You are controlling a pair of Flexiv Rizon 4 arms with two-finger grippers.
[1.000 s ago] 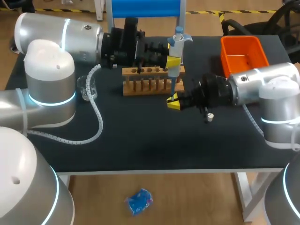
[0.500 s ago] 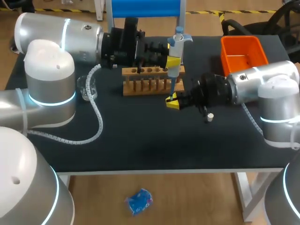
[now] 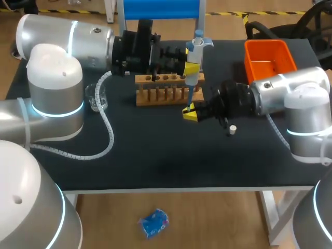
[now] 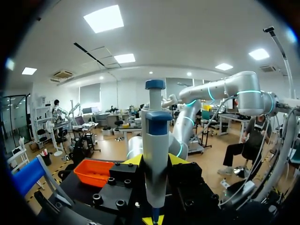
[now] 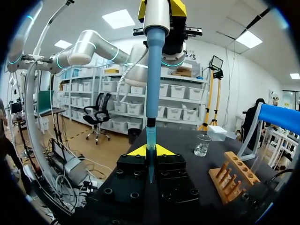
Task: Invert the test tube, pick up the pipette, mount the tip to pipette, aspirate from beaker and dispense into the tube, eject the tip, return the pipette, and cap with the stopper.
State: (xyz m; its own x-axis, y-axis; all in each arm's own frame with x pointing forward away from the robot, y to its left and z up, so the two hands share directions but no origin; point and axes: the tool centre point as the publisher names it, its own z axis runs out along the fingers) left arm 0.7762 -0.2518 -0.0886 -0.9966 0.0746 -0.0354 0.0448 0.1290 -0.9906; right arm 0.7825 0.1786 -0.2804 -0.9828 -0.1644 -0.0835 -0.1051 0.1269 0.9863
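My left gripper [image 3: 192, 67] is shut on the blue and white pipette [image 3: 193, 57], which stands upright over the right end of the wooden tube rack [image 3: 167, 89]. In the left wrist view the pipette [image 4: 154, 154] sits between the yellow tips of that gripper [image 4: 155, 161]. Below it, my right gripper [image 3: 190, 112] is shut on the translucent blue tip [image 5: 150, 145] at the shaft's lower end, held by the gripper [image 5: 150, 151]. A glass beaker [image 3: 96, 96] stands left of the rack. The white stopper [image 3: 233, 128] lies beside my right wrist. I cannot make out the test tube.
An orange bin [image 3: 270, 59] sits at the back right of the black table [image 3: 166, 155]. A white coiled cable [image 3: 106, 124] trails from my left arm across the table's left half. The right wrist view shows the beaker [image 5: 202, 145] and rack [image 5: 232, 180] off to one side of the gripper.
My right gripper has edged slightly left beneath the pipette. The left arm and the pipette have stayed where they were.
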